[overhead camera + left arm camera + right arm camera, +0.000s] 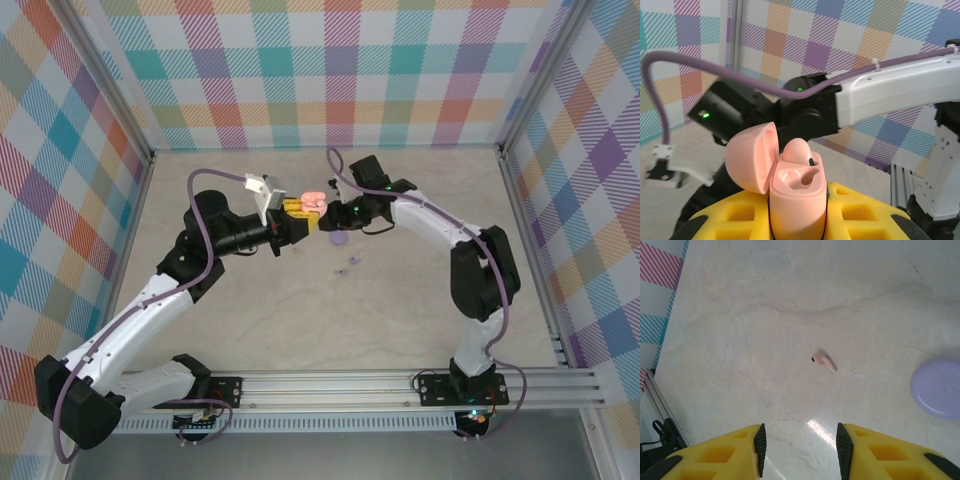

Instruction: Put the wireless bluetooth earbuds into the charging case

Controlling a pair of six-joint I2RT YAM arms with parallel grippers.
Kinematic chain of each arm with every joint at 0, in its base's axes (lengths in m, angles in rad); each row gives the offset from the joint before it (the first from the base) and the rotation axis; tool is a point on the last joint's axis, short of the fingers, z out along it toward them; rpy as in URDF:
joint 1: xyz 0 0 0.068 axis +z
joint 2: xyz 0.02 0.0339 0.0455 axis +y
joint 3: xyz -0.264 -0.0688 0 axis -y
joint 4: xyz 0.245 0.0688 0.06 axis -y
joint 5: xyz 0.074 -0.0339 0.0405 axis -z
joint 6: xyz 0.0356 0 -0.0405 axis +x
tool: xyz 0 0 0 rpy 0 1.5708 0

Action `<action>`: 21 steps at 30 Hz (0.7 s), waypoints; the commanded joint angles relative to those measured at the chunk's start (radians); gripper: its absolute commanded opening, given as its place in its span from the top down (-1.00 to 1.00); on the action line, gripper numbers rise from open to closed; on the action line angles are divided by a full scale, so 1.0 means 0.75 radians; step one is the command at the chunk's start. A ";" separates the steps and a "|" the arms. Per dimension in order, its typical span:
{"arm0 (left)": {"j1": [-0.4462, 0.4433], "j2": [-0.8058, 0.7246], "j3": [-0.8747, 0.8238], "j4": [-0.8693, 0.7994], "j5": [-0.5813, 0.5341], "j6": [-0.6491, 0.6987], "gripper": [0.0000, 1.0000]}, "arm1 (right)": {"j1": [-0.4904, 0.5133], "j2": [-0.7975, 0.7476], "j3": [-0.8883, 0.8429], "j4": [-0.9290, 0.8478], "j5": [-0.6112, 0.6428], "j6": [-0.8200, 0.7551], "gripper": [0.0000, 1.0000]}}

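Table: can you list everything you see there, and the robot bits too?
pink case: one, pale pink, lid open, in the left gripper
seated earbud: one, pale pink, inside the pink case
loose earbud: one, pale pink, on the table
disc: one, lilac, flat on the table
tiny bits: seemingly two, lilac, on the table
table: one, beige marble
left gripper: one, yellow fingers, shut on the pink case
right gripper: one, yellow fingers, open above the table

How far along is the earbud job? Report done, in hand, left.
Done: one pale pink earbud sits in the open pink plastic charging case, gripped by the left hand. In hand: the open right hand hovers above the second pale pink earbud lying on the table. Left: pick it up and seat it in the empty slot.
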 commanded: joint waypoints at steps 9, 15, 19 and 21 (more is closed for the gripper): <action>-0.007 -0.037 0.075 -0.053 0.033 -0.006 0.81 | 0.127 0.346 0.428 -0.339 -0.020 -0.214 0.21; -0.007 -0.044 0.087 -0.088 0.034 0.013 0.81 | 0.165 0.475 0.586 -0.439 0.051 -0.264 0.25; -0.007 -0.055 0.089 -0.100 0.035 0.019 0.81 | 0.193 0.553 0.682 -0.504 0.121 -0.299 0.26; -0.008 -0.057 0.091 -0.104 0.036 0.020 0.81 | 0.206 0.587 0.723 -0.527 0.148 -0.318 0.26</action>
